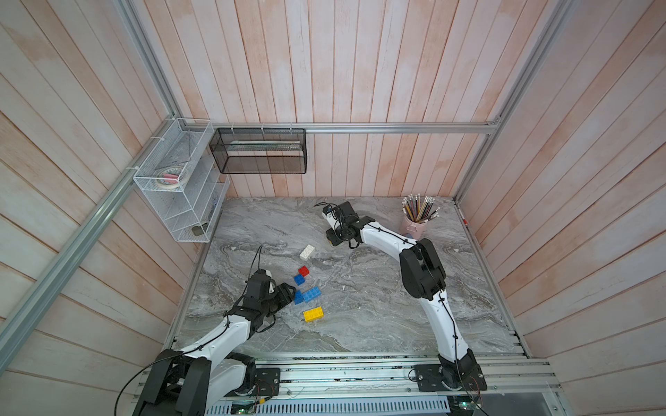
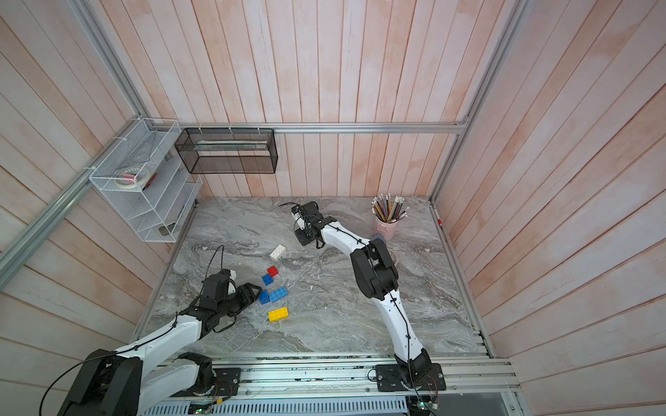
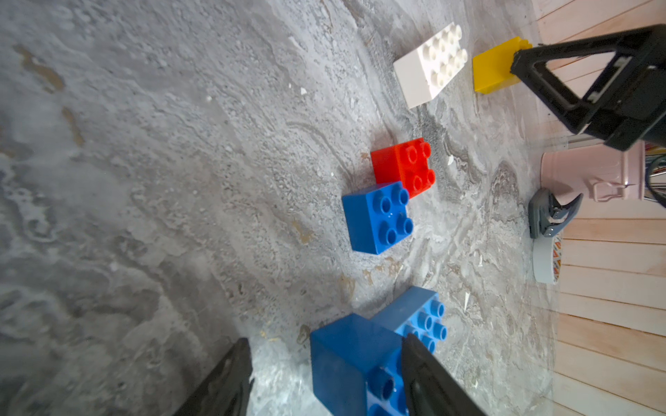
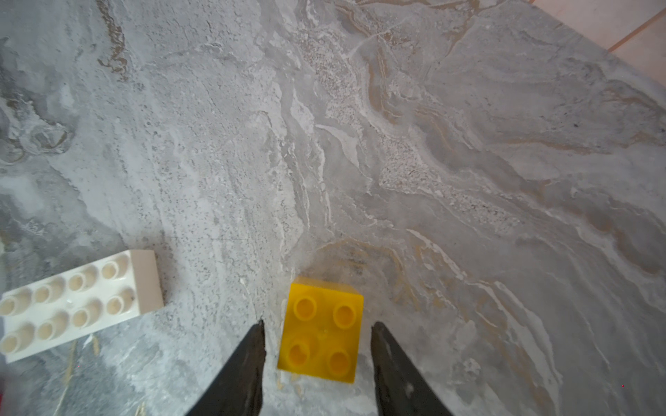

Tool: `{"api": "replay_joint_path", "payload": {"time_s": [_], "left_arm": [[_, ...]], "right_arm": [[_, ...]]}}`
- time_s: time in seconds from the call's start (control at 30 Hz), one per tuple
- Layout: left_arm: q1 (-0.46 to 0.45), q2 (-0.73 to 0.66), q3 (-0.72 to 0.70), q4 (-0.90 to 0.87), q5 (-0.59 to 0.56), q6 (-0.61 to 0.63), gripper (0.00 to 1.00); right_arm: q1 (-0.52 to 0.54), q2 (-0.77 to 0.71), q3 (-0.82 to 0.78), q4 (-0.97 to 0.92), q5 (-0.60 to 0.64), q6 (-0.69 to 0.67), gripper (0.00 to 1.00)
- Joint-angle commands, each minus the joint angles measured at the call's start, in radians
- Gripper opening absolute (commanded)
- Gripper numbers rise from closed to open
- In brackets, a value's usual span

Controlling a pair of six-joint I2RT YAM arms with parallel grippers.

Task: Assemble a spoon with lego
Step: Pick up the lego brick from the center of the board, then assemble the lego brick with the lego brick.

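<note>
Lego [image 1: 311, 294] lay loose on the worktop [image 1: 378, 306]; no spoon yet, nothing seen stacked.

Left jaws [image 3: 326, 340]: closed about a blue square [image 3: 346, 363], one finger [image 3: 429, 381] against it. A strip of worktop showed beside the other finger, so the grip looked one-sided. Blue oblong [image 3: 414, 317] sat just past the fingertips, touching that square, long axis running on away from the jaws. Joined or only abutting: could not tell. Farther ahead, a second blue square [image 3: 378, 219] and red square [image 3: 403, 165], just beside each other. Yellow oblong [image 1: 313, 314] lay off to one side.

Right jaws [image 4: 318, 323]: open, straddling a yellow square [image 4: 324, 345], studs up, thin gap each side, brick flat on the worktop. White oblong [image 4: 79, 302] near, off to one side, not touching.

Judgement: first pick-up, task barely begun. Coming move turned on this: each square sat between its own jaws, left arm nearer blue, right arm nearer yellow, the two well apart. Squares gave no long axis to align. The oblong against the blue square did, and could drag along on a lift.
</note>
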Motion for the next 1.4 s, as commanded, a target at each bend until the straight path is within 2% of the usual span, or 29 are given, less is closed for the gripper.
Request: {"api": "replay_joint_path", "payload": {"time_s": [0.0, 0.23, 0.33, 0.57, 0.63, 0.83, 0.97, 1.03, 1.17, 1.37], "left_arm": [[-0.014, 0.013, -0.022, 0.050, 0.000, -0.013, 0.67], [-0.068, 0.053, -0.024, 0.112, -0.005, -0.040, 0.67], [-0.083, 0.063, -0.026, 0.128, -0.011, -0.047, 0.67], [-0.092, 0.052, -0.028, 0.127, -0.020, -0.050, 0.67], [-0.092, 0.034, -0.025, 0.104, -0.030, -0.047, 0.68], [-0.082, -0.062, 0.015, -0.025, -0.103, -0.020, 0.85], [-0.037, -0.146, 0.052, -0.121, -0.112, 0.010, 0.98], [0.000, -0.196, 0.066, -0.168, -0.109, 0.029, 1.00], [0.089, -0.286, 0.105, -0.261, -0.124, 0.076, 1.00], [0.187, -0.335, 0.167, -0.320, -0.137, 0.129, 1.00]], "right_arm": [[0.000, 0.036, 0.012, 0.004, -0.025, 0.018, 0.49], [-0.001, 0.048, 0.013, 0.003, -0.030, 0.038, 0.49], [-0.001, 0.052, 0.016, 0.001, -0.026, 0.041, 0.44], [-0.002, 0.032, 0.002, 0.002, -0.023, 0.038, 0.24], [-0.002, 0.016, -0.014, 0.009, -0.017, 0.042, 0.21], [0.019, -0.108, -0.135, 0.065, 0.019, 0.050, 0.11], [0.058, -0.264, -0.318, 0.143, 0.016, -0.002, 0.08], [0.080, -0.342, -0.422, 0.190, 0.004, -0.016, 0.08], [0.123, -0.434, -0.500, 0.166, -0.082, 0.112, 0.08], [0.305, -0.480, -0.543, 0.180, 0.045, 0.482, 0.08]]}}
